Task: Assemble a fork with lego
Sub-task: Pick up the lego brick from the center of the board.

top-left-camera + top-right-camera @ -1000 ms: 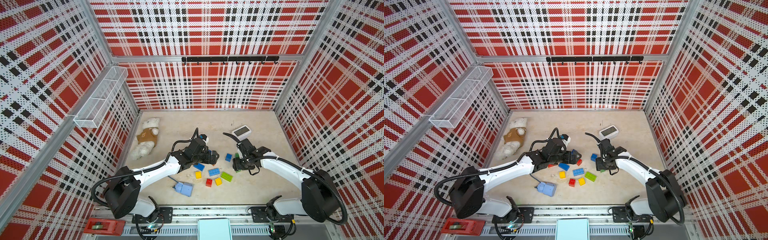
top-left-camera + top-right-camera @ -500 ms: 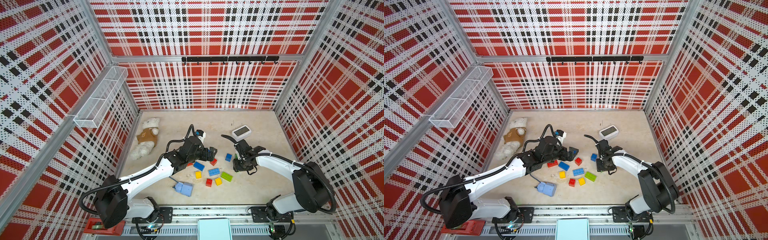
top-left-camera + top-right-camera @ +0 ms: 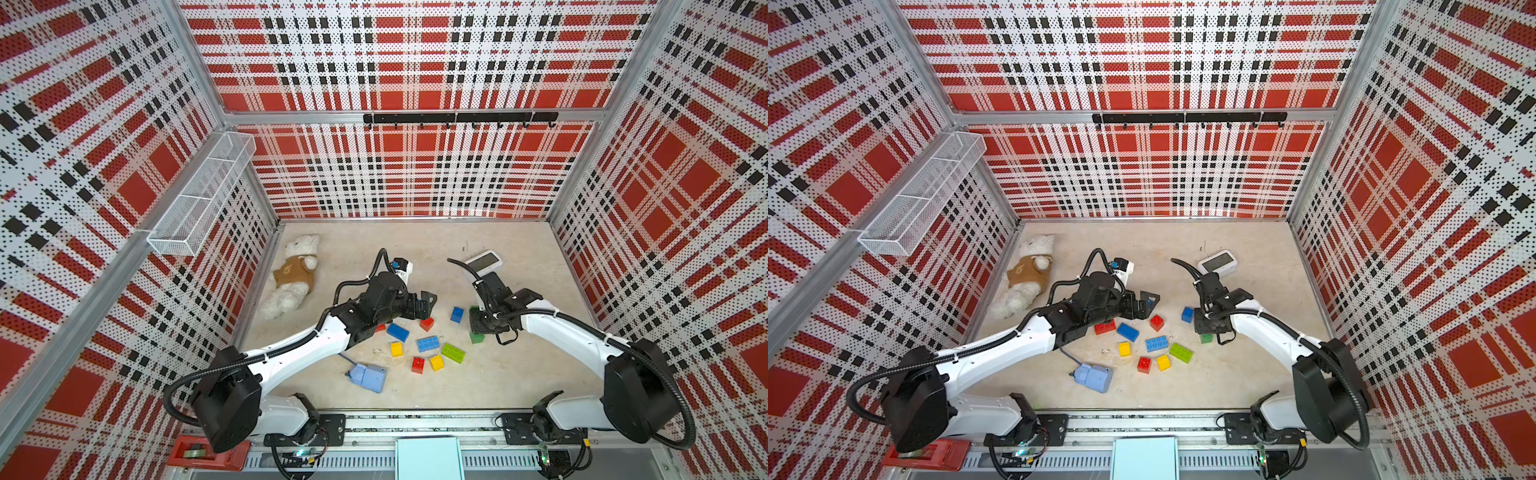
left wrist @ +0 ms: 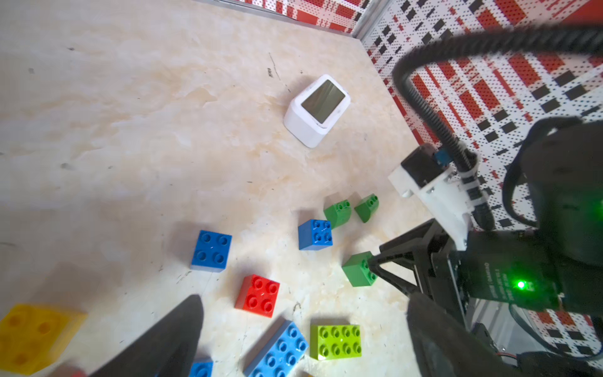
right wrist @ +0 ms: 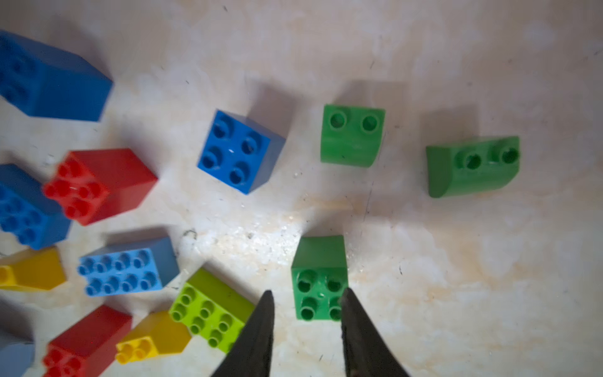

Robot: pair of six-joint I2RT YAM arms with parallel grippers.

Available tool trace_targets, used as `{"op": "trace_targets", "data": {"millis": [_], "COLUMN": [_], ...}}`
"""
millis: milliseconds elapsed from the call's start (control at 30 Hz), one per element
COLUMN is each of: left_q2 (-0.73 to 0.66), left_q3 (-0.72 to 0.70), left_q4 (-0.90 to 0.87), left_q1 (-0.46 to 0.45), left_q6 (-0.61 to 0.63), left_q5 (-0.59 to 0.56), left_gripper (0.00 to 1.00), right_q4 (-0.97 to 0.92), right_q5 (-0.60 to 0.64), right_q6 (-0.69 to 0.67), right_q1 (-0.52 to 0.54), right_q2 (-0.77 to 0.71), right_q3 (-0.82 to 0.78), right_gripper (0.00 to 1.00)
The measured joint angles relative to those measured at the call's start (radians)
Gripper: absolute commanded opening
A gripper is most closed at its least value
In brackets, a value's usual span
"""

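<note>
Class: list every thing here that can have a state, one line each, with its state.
left gripper, open, empty.
right gripper, part open, empty, above the green square brick.
other lego bricks, loose, none visibly joined.
white display, screen dark.
wire basket, empty.
teddy bear, lying down.

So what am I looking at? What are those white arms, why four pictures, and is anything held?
Two white robot arms stand at the front of a walled table, each ending in a two-fingered gripper. Two pictures look down from overhead; the other two come from cameras on the arms' wrists. Scattered toy bricks lie on the table, with a teddy bear, a small white screen device and a pale-blue box. The right gripper is part open and empty above a green brick; the left gripper is open and empty.
</note>
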Motion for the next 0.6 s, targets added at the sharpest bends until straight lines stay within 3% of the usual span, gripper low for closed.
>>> {"op": "trace_targets", "data": {"millis": [167,333,600], "left_q2": [0.079,0.093,0.101], "left_q3": [0.000,-0.004,-0.054], "left_q4": [0.062,0.083,0.102], "left_q1": [0.010,0.004,-0.055], "left_q6": [-0.005,0.005,0.017], "left_q5": [0.087,0.112,0.121], "left_gripper": [1.00,1.00,1.00], "right_q4": [0.011,-0.019,-0.036], "right_q5": [0.000,0.028,0.031], "right_q6": [0.099,0.069,0.018], "right_q1": [0.019,0.022,0.022], "right_q2": [0.000,0.020,0.068], "right_q3": [0.048,0.053,-0.024], "right_gripper": [0.40,0.56,0.53]}}
